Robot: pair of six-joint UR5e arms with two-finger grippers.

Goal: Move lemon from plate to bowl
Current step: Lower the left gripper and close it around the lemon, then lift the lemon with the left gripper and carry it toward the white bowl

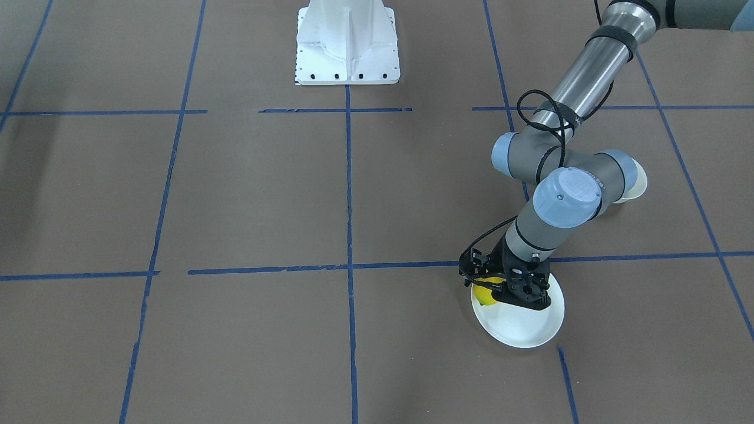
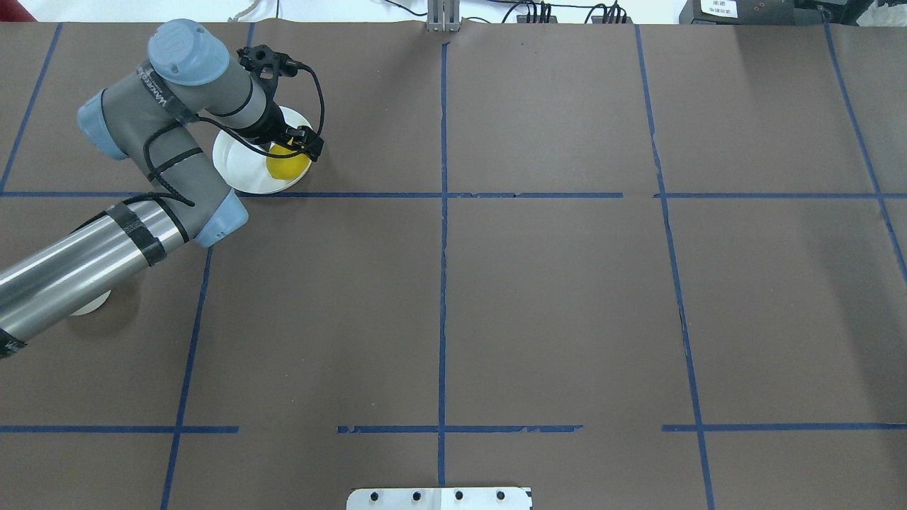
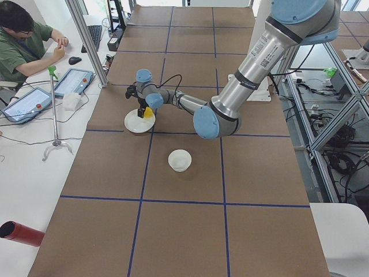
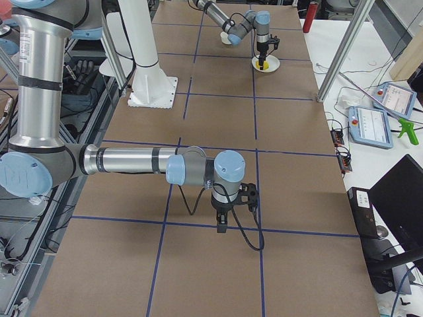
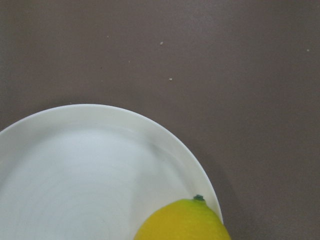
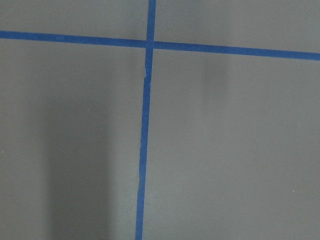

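Note:
The yellow lemon (image 1: 483,296) lies on the white plate (image 1: 524,327), near its rim. My left gripper (image 1: 490,290) is down over the lemon, touching or almost touching it. Its fingers are hidden, so I cannot tell whether they are closed. From overhead, the lemon (image 2: 283,166) shows just below the gripper (image 2: 290,156) on the plate (image 2: 237,166). The left wrist view shows the lemon's tip (image 5: 182,222) and the plate (image 5: 75,175). The off-white bowl (image 3: 180,160) stands empty, partly hidden under the arm (image 2: 88,304). My right gripper (image 4: 221,223) hovers far away over bare table.
The white robot base mount (image 1: 347,44) stands at the table's middle edge. Blue tape lines (image 2: 443,283) grid the brown table. An operator (image 3: 23,40) and tablets sit beyond the far side. A red cylinder (image 3: 20,232) lies off the table.

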